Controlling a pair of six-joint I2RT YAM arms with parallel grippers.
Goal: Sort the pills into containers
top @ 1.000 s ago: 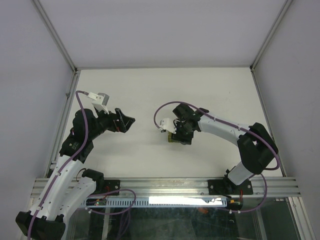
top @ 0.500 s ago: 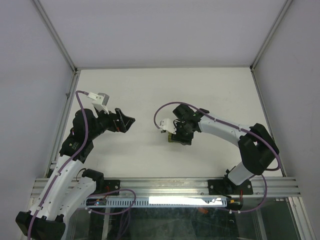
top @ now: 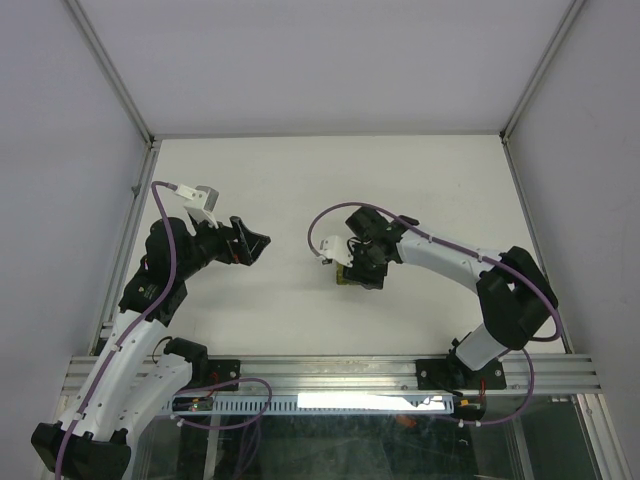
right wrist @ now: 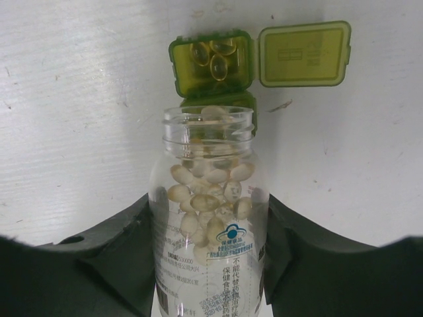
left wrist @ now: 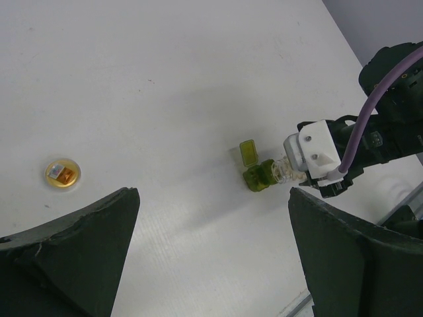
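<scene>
Pills [right wrist: 206, 198] crowd the bottle [right wrist: 208, 277] mouth; my right fingers [right wrist: 112, 264] clamp it, tipped toward the box [right wrist: 177, 72] ahead; left fingers [left wrist: 73, 244] gape empty

This looks like a robot lab. A flat white table [top: 300, 180] sits inside plain white walls [top: 300, 60], with metal posts [top: 110, 70] in the upper corners. Two robot arms [top: 130, 330] are bolted to a metal rail [top: 330, 375] along the bottom.

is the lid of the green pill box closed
No, the lid of the green box is flipped open beside a compartment holding pills.
</scene>
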